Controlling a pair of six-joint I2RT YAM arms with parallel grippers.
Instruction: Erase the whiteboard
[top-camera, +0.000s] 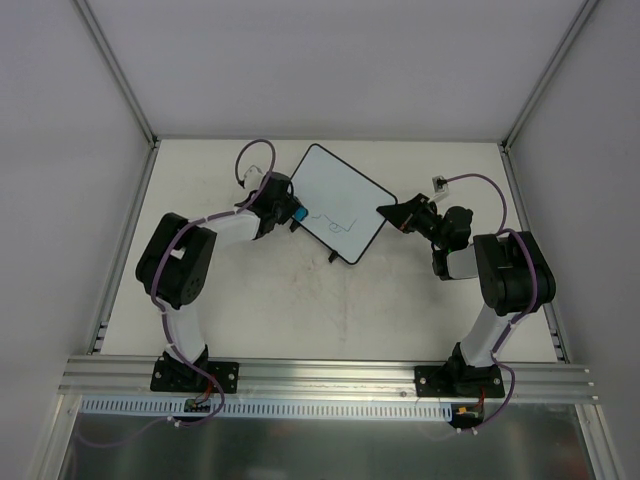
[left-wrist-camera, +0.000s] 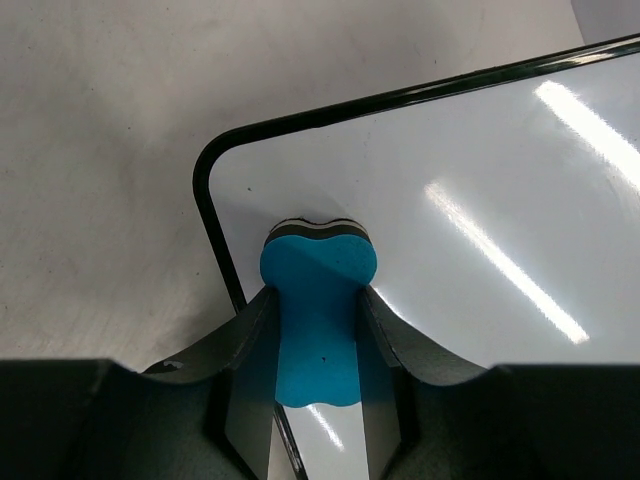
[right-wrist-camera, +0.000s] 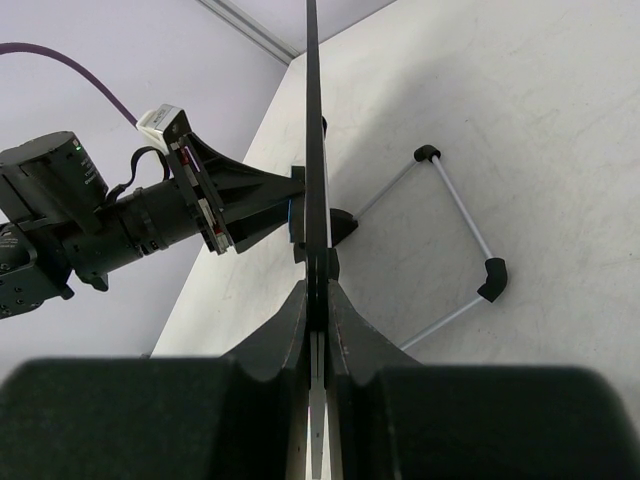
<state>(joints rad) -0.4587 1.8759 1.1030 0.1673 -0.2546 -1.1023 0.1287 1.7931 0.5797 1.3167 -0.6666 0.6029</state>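
The whiteboard (top-camera: 338, 200) is held tilted, its long axis running from upper left to lower right in the top view. Its edge is pinched by the right gripper (right-wrist-camera: 318, 300). An eraser (left-wrist-camera: 318, 265) is clamped in the left gripper (left-wrist-camera: 317, 320).

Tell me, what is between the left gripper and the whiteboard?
A blue eraser, held in the left gripper, its dark end against the whiteboard near a corner. The left wrist view shows it.

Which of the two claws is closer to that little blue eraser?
Left. The left gripper is shut on the blue eraser, holding it at the whiteboard near one corner; the right gripper pinches the board's opposite edge, apart from the eraser.
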